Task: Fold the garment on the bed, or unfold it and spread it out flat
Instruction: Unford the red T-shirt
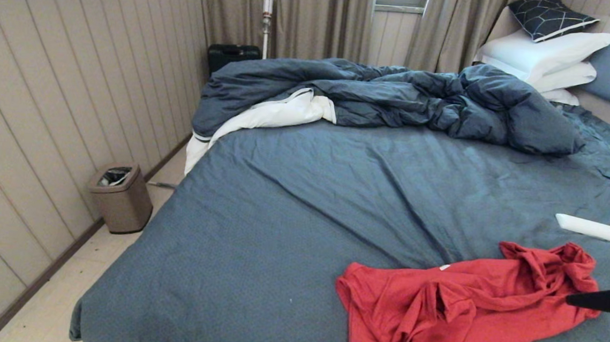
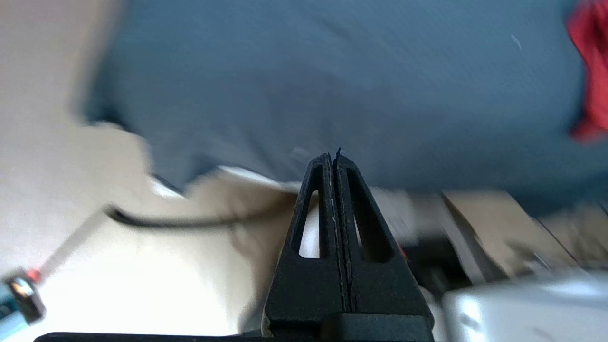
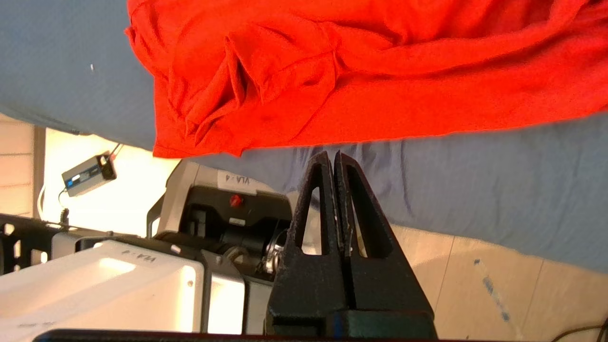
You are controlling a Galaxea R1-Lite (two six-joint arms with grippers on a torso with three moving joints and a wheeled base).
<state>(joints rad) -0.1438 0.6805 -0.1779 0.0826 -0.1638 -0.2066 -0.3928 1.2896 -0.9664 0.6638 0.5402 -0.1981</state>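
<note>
The red garment (image 1: 461,310) lies crumpled and bunched on the slate-blue sheet of the bed (image 1: 307,219), near its front right corner. No print shows, only a small white label. My right gripper (image 1: 568,300) comes in from the right edge, shut and empty, with its tip by the garment's right side. In the right wrist view that gripper (image 3: 331,154) hovers just short of the garment (image 3: 332,71) hem, over bare sheet (image 3: 475,180). My left gripper (image 2: 332,154) is shut and empty near the bed's front edge, with the garment (image 2: 591,71) off to one side.
A rumpled dark blue duvet (image 1: 396,97) with white lining fills the far part of the bed, and white pillows (image 1: 544,56) are stacked at the back right. A flat white object (image 1: 596,230) lies just beyond the garment. A bin (image 1: 120,197) stands on the floor at the left.
</note>
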